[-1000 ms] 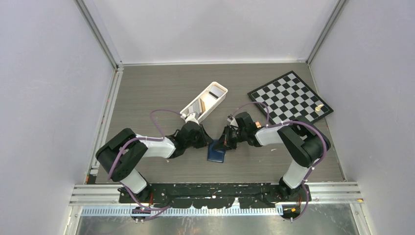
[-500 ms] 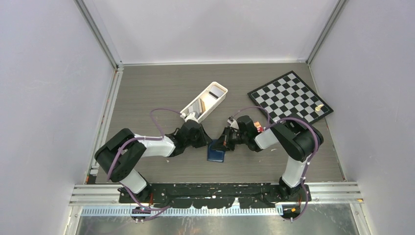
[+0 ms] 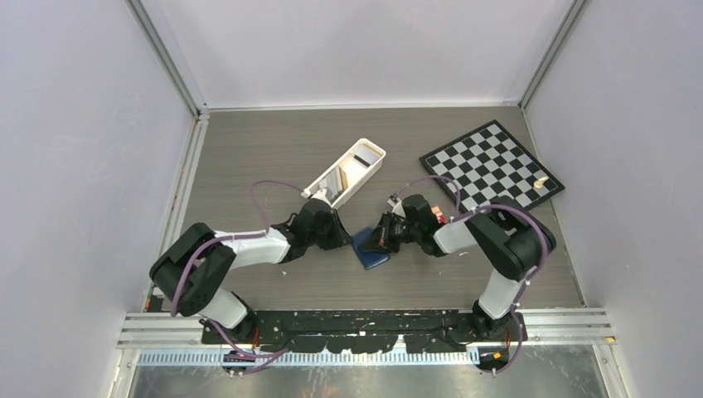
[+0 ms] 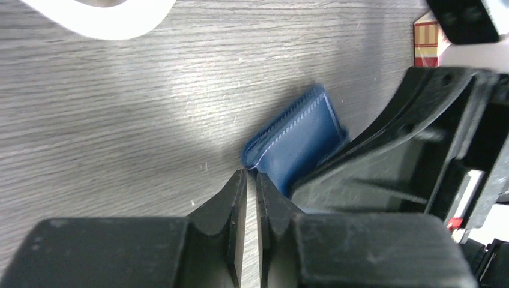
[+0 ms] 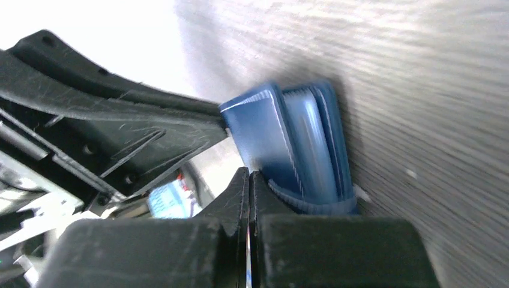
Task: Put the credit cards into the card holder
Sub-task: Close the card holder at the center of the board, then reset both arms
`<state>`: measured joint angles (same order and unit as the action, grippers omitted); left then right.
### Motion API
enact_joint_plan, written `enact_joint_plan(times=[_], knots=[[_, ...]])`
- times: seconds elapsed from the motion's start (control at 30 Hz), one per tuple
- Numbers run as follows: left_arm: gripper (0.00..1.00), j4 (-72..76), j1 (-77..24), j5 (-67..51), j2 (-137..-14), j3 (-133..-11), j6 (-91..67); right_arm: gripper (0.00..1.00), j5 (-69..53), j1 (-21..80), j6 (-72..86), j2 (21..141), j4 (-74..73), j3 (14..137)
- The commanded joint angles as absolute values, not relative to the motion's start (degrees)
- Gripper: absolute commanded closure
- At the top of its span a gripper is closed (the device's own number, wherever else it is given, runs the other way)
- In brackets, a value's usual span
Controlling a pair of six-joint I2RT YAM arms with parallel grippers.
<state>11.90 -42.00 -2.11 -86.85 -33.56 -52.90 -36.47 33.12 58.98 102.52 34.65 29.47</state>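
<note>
The grey wood-grain surface [image 3: 249,149] carries several things. A long white tray [image 3: 365,181] lies slantwise near the middle, toward the far side. A black-and-white chessboard [image 3: 491,166] lies skewed at the far right. A blue card holder [image 3: 372,249] sits just near of the tray.

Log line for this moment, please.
card holder: between both pincers | left pincer: narrow gap, tips at holder's corner | right pincer: shut beside holder

card holder [image 4: 303,141] stitched blue leather-look, smooth; table [image 3: 273,149] matt grey woodgrain.
</note>
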Motion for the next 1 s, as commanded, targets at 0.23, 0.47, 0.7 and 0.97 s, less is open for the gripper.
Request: enact_joint_plan(times=[0.23,0.47,0.7,0.97], knots=[[0.25,-14.78,-33.86,-4.89,-75.56,-44.2,-41.72,0.56,-8.63,30.99,36.51,80.25,-14.38,45.3],[0.08,-30.89,-22.76,-4.43,-66.86,-54.55,-32.44,0.39,5.09,25.96,30.78,71.12,-29.31,53.49],[0.04,-38.41,-21.62,8.24,-54.42,-60.15,-20.41,0.37,23.63,24.92,22.83,54.18,-26.18,49.11],[0.0,-34.94,-21.67,10.21,-45.33,-54.13,-15.68,0.37,28.62,24.88,19.61,47.32,-21.31,44.23]])
